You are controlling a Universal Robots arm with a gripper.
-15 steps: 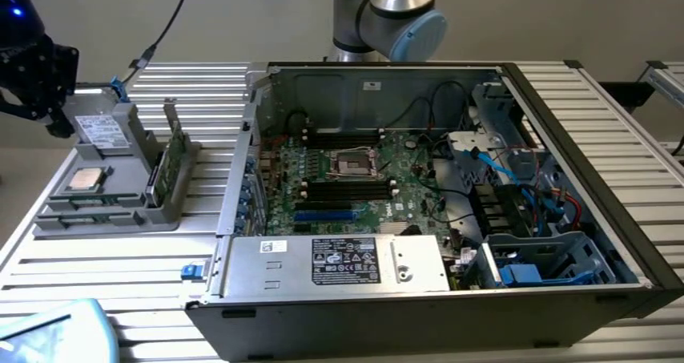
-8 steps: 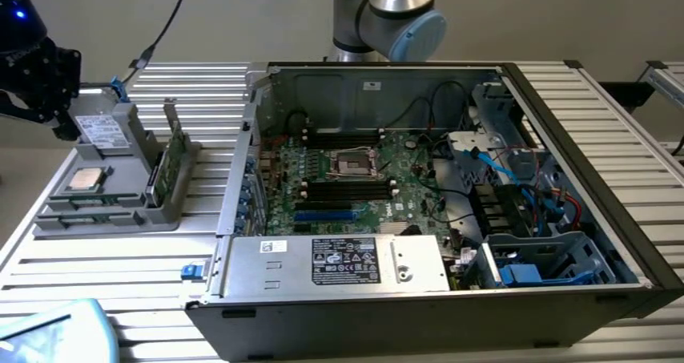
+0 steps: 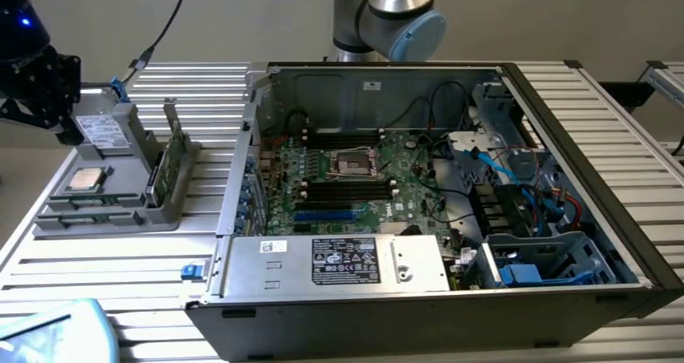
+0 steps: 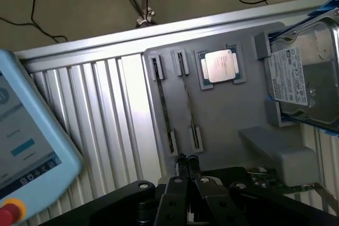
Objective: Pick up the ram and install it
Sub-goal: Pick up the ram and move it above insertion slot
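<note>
Above the tray (image 3: 120,179), drive (image 3: 102,129) corner: gripper (image 4: 185,161) clenched, empty. Ram (image 3: 160,171) upright on the edge toward the tablet; best to open, jaws square across it.

Processor (image 4: 220,66) near silver drive (image 4: 296,80) on grey tray (image 4: 222,125).

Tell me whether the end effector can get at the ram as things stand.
Probably yes. The ram stands on edge in the gray tray with its top edge uncovered, and the end effector hangs over that tray with nothing between them. It is shut, though.
</note>
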